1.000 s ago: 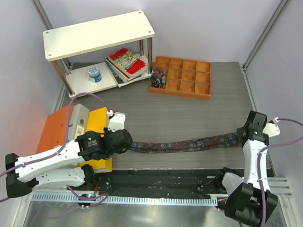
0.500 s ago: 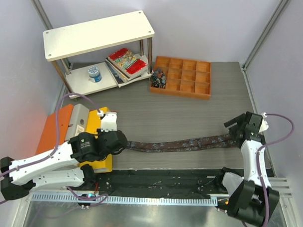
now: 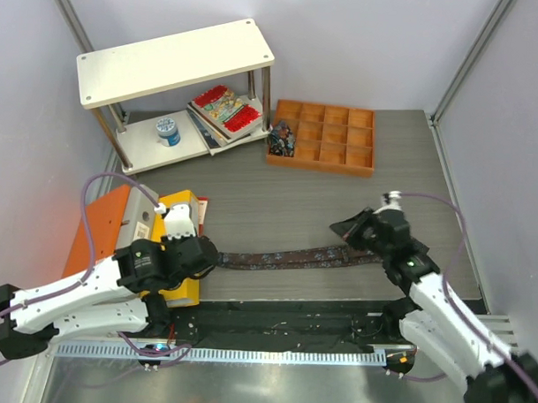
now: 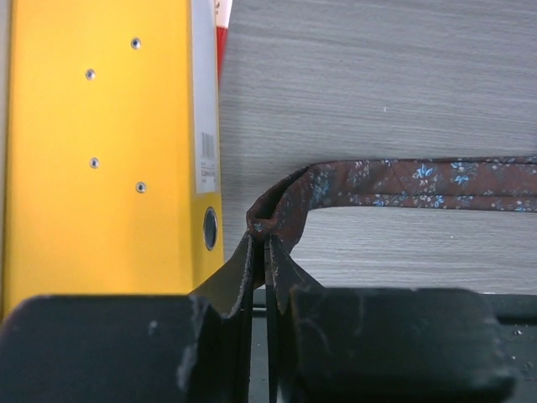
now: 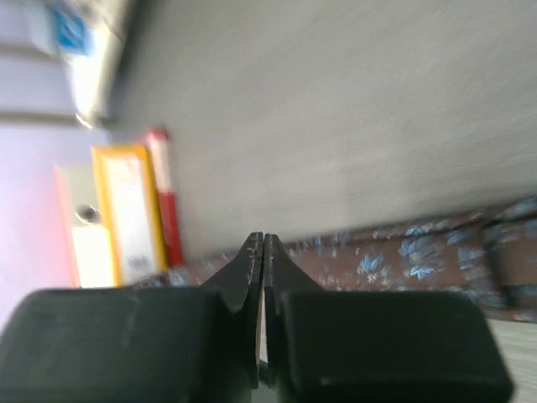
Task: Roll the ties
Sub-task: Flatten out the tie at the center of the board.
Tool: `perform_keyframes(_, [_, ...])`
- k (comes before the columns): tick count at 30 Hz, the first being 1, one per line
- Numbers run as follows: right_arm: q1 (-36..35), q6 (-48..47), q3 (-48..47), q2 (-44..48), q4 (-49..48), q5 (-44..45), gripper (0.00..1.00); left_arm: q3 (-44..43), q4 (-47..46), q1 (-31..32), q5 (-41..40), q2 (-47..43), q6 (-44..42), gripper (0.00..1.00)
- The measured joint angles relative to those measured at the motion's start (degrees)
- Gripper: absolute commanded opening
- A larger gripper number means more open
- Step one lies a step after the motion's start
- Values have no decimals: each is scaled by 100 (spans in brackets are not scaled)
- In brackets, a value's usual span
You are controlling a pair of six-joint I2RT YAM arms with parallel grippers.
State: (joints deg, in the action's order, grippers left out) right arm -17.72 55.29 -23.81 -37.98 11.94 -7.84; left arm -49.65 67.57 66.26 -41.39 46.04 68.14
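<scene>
Left gripper (image 4: 267,243) clamps the tie (image 4: 419,185) end by the counter's near edge; right gripper (image 5: 259,239) jaws together, hold unconfirmed; roll tightly, cloth edges aligned

Table (image 3: 340,195) centre: bare, open to pass from 3 o'clock round to 12.
12 to 1 o'clock: tray (image 3: 324,137), low, at far edge.
11 o'clock: shelf (image 3: 172,61), two decks, posts and lower-deck clutter in the way.
9 o'clock: binder (image 3: 182,218), just beside left gripper (image 3: 216,255); no room that side.
6 o'clock: tie (image 3: 285,257), stretched crosswise, low barrier before black strip (image 3: 282,321).
</scene>
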Motion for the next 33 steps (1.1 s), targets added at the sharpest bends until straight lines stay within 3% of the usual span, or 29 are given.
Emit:
perform_keyframes(6, [-2055,190,-308,-2452,-557,592,1,105,-227,0,114,398,431,2])
perform_keyframes(11, [-2319,437,-387,-3368,-684,1165,1,175,-367,0,208,431,684,1])
perform_keyframes(21, [-1746,942,-387,-3222,321,2586,1,754,-1069,0,601,481,944,0])
perform_keyframes(26, [-1593,979,-538,-3036,1375,3432,3,789,-1915,0,960,1152,968,0])
perform_keyframes(33, [-1759,448,-1104,-2726,2328,3582,31,258,-2046,0,1036,2492,920,0])
